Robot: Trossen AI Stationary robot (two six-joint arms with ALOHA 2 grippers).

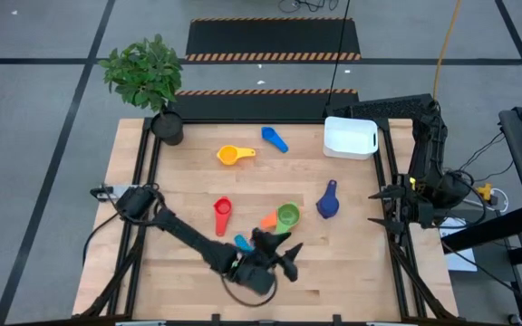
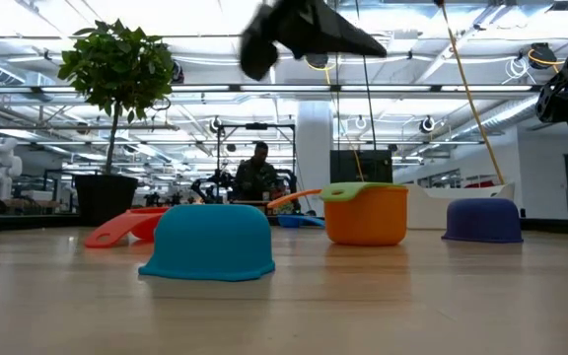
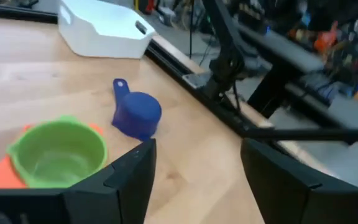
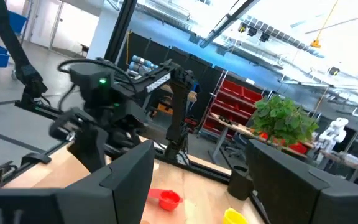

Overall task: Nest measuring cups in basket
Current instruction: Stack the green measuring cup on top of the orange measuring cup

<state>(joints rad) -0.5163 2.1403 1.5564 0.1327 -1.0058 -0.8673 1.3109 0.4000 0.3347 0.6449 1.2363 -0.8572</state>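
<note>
My left gripper (image 1: 288, 246) (image 3: 197, 168) is open and hovers above the table near its near edge, just on the near side of the green cup (image 1: 287, 215) (image 3: 58, 152). That cup sits nested in the orange cup (image 1: 268, 220) (image 2: 366, 215). The light blue cup (image 1: 242, 243) (image 2: 210, 242) and the navy cup (image 1: 328, 201) (image 3: 135, 114) rest mouth down. The red cup (image 1: 222, 215), yellow cup (image 1: 234, 155) and mid blue cup (image 1: 275, 139) lie farther off. The white basket (image 1: 350, 137) (image 3: 104, 28) stands at the far right. My right gripper (image 1: 381, 210) (image 4: 201, 180) waits open at the right edge.
A potted plant (image 1: 148, 77) in a dark pot (image 1: 167, 127) stands at the table's far left corner. Bare wood lies between the navy cup and the basket and along the near right of the table (image 1: 352, 272). A person (image 2: 257, 173) shows in the room behind.
</note>
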